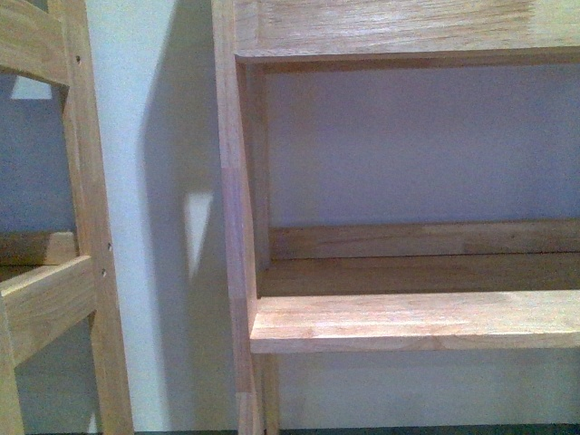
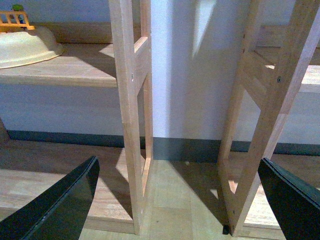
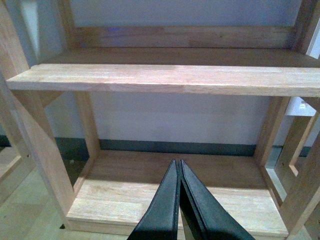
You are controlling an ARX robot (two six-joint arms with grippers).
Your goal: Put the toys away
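Toys: an orange one with a green top showing on the shelf in the left wrist view. Left gripper (image 2: 177, 200) is hanging spread wide, empty; right gripper (image 3: 181, 200) is pressing its fingers together, empty, facing wooden shelf (image 3: 165, 80), likely searching.

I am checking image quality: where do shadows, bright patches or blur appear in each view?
Front view: soft, grainy; a broad shadow and a bright patch on the wall beside the wooden shelf. Left wrist view: sharper; bright streak on the wall, frame shadows on the floor. Right wrist view: evenly lit, lower shelf shaded.
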